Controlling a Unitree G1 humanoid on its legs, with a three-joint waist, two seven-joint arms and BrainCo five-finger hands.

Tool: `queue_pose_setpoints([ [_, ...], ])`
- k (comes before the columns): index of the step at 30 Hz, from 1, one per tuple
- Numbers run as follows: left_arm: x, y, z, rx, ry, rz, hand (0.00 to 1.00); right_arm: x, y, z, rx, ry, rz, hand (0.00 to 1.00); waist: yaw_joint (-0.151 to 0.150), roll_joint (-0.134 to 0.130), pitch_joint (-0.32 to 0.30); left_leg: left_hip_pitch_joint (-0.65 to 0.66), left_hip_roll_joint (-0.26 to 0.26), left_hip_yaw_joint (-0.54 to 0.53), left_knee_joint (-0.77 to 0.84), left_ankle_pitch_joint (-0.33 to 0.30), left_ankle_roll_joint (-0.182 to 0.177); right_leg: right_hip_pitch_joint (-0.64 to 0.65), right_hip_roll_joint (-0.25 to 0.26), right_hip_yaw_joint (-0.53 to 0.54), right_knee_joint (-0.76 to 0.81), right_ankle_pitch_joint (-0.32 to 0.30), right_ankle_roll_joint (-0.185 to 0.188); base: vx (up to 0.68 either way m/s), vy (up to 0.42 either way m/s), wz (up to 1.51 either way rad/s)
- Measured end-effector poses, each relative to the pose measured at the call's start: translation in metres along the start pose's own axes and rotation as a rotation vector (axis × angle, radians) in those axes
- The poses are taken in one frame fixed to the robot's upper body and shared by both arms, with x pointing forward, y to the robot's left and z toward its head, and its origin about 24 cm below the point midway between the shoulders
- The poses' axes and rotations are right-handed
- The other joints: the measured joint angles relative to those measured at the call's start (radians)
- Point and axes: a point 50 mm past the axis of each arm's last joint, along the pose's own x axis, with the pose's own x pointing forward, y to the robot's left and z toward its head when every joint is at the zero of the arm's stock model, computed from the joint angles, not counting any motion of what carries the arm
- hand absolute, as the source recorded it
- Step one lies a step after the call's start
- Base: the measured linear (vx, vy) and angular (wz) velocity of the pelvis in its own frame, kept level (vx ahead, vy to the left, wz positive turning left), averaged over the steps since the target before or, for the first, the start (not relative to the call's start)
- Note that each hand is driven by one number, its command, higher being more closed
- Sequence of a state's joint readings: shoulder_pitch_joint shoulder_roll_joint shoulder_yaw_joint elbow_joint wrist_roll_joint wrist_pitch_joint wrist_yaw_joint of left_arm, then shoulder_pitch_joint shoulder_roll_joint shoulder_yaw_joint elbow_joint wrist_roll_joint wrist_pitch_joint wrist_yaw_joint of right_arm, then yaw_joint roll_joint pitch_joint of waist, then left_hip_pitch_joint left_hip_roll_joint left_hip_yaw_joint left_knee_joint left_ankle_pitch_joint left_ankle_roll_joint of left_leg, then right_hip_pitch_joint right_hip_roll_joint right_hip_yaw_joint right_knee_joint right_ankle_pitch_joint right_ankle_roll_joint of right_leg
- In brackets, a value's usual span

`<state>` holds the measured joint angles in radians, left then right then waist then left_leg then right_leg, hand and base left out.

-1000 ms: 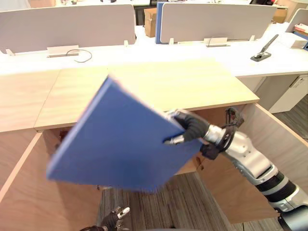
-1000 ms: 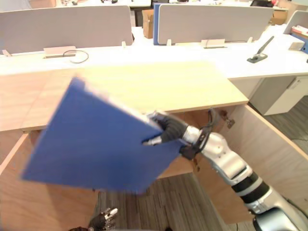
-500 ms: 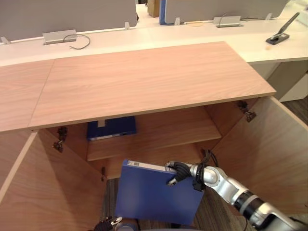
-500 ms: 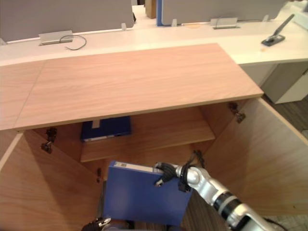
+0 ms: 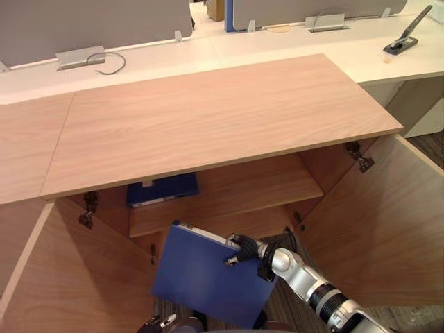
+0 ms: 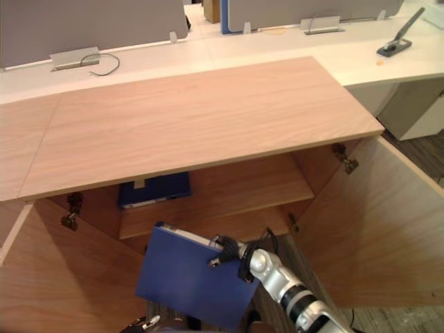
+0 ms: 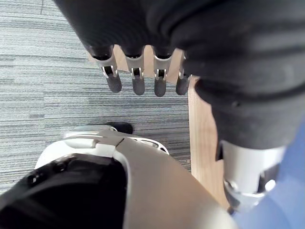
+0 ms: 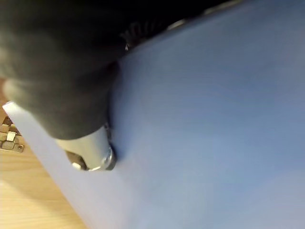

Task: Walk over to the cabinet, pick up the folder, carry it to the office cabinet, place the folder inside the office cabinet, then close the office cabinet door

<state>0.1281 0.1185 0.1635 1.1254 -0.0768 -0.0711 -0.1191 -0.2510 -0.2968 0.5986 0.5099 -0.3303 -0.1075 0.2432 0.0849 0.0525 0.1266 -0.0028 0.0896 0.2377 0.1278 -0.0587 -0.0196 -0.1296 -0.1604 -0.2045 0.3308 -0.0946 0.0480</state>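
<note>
My right hand (image 5: 244, 248) is shut on the upper edge of a blue folder (image 5: 205, 277), holding it low in front of the open wooden office cabinet (image 5: 229, 194), below its shelf. In the right wrist view the folder's blue cover (image 8: 214, 124) lies against the thumb (image 8: 88, 152). A second blue folder (image 5: 161, 189) lies flat on the cabinet shelf at the back left. Both cabinet doors (image 5: 374, 222) stand wide open. My left hand (image 7: 143, 71) hangs low over the carpet with straight fingers and nothing in it; its fingertips (image 5: 161, 322) show at the bottom edge.
The cabinet's wooden top (image 5: 208, 118) stretches across the view. Behind it runs a white desk (image 5: 291, 48) with grey partitions, a cable and a stapler (image 5: 404, 36). Grey carpet (image 7: 47, 86) covers the floor below.
The view has tilted down toward the cabinet. My right hand has brought the folder from up over the cabinet top down to the opening, then slightly closer to the shelf.
</note>
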Motion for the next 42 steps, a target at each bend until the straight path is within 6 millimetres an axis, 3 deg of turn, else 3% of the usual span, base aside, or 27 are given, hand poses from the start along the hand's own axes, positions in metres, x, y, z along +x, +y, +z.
queue_pose_setpoints([
  [2, 0.0, 0.0, 0.0, 0.012, -0.005, 0.002, 0.0, 0.001, -0.003, 0.002, 0.026, -0.009, -0.027, 1.0, 0.004, 0.006, 0.013, -0.04, 0.01, -0.022, 0.106, -0.064, 0.005, -0.021, -0.066, -0.037, 0.052, -0.012, 0.002, -0.17, -0.021, 0.18],
  [4, -0.001, 0.008, 0.009, 0.036, -0.048, 0.022, 0.0, 0.002, -0.011, 0.007, 0.077, -0.033, -0.091, 1.0, 0.011, -0.015, 0.026, -0.165, 0.035, -0.075, 0.337, -0.171, -0.024, -0.026, -0.129, -0.044, -0.007, 0.001, 0.012, -0.2, -0.157, 0.47],
  [5, -0.001, 0.007, 0.012, 0.038, -0.057, 0.021, 0.0, 0.002, -0.013, 0.007, 0.084, -0.034, -0.104, 1.0, 0.012, -0.014, 0.035, -0.191, 0.049, -0.096, 0.392, -0.195, -0.033, -0.026, -0.129, -0.065, 0.012, 0.022, 0.045, -0.12, -0.184, 0.54],
  [6, 0.0, 0.004, 0.012, 0.036, -0.057, 0.013, 0.0, 0.001, -0.014, 0.005, 0.089, -0.025, -0.115, 1.0, 0.014, 0.006, 0.047, -0.225, 0.073, -0.132, 0.449, -0.214, -0.047, -0.028, -0.109, -0.099, 0.036, 0.008, 0.061, -0.06, -0.146, 0.44],
  [11, -0.002, 0.0, -0.004, 0.022, 0.0, 0.006, 0.0, -0.004, -0.017, -0.003, 0.17, -0.013, -0.145, 1.0, 0.016, 0.003, 0.075, -0.251, 0.074, -0.156, 0.457, -0.206, -0.069, -0.085, -0.133, -0.116, 0.14, -0.041, 0.072, 0.02, -0.105, 0.17],
  [14, -0.002, 0.0, -0.003, 0.008, -0.001, 0.011, 0.0, -0.015, -0.032, -0.004, 0.311, -0.06, -0.249, 1.0, 0.008, 0.004, 0.075, -0.297, 0.056, -0.175, 0.487, -0.213, -0.068, -0.118, -0.166, -0.133, 0.2, -0.066, 0.083, 0.09, -0.02, 0.25],
  [20, 0.0, 0.0, 0.006, 0.01, -0.035, 0.017, 0.0, -0.039, -0.087, -0.014, 0.514, -0.128, -0.523, 1.0, -0.006, 0.002, 0.109, -0.381, 0.01, -0.202, 0.557, -0.228, -0.056, -0.174, -0.233, -0.16, 0.29, -0.1, 0.092, 0.01, 0.039, 0.25],
  [26, 0.002, -0.004, 0.017, -0.027, -0.076, 0.022, 0.0, -0.052, -0.135, -0.004, 0.626, -0.24, -0.711, 1.0, -0.013, 0.014, 0.176, -0.492, -0.018, -0.218, 0.686, -0.257, -0.038, -0.27, -0.295, -0.145, 0.42, -0.13, 0.097, -0.13, 0.06, 0.15],
  [33, 0.002, -0.009, 0.028, -0.2, -0.142, 0.041, 0.0, -0.079, -0.197, 0.039, 1.067, -0.694, -0.902, 1.0, -0.009, 0.037, 0.226, -0.616, -0.013, -0.173, 0.772, -0.263, -0.023, -0.389, -0.365, -0.131, 0.529, -0.144, 0.093, -0.13, 0.01, 0.16],
  [37, 0.002, -0.012, 0.037, -0.269, -0.181, 0.047, 0.0, -0.098, -0.219, 0.037, 1.34, -0.896, -0.958, 1.0, 0.011, 0.043, 0.238, -0.708, -0.009, -0.169, 0.828, -0.257, -0.022, -0.466, -0.384, -0.121, 0.578, -0.148, 0.102, -0.02, 0.021, 0.15],
  [39, 0.004, -0.014, 0.045, -0.307, -0.199, 0.057, 0.0, -0.111, -0.242, 0.041, 1.506, -1.057, -1.028, 1.0, 0.014, 0.051, 0.26, -0.755, -0.017, -0.173, 0.863, -0.255, -0.015, -0.509, -0.401, -0.117, 0.612, -0.153, 0.105, -0.01, 0.043, 0.16],
  [40, 0.004, -0.016, 0.051, -0.34, -0.217, 0.064, 0.0, -0.123, -0.265, 0.05, 1.593, -1.174, -1.08, 1.0, 0.015, 0.055, 0.273, -0.791, -0.018, -0.175, 0.881, -0.255, -0.014, -0.542, -0.404, -0.111, 0.626, -0.153, 0.105, -0.02, 0.042, 0.08],
  [42, 0.004, -0.018, 0.056, -0.368, -0.236, 0.07, 0.0, -0.134, -0.286, 0.058, 1.646, -1.243, -1.121, 1.0, 0.017, 0.055, 0.278, -0.821, -0.018, -0.18, 0.893, -0.253, -0.012, -0.569, -0.405, -0.107, 0.637, -0.153, 0.104, -0.03, 0.034, 0.04],
])
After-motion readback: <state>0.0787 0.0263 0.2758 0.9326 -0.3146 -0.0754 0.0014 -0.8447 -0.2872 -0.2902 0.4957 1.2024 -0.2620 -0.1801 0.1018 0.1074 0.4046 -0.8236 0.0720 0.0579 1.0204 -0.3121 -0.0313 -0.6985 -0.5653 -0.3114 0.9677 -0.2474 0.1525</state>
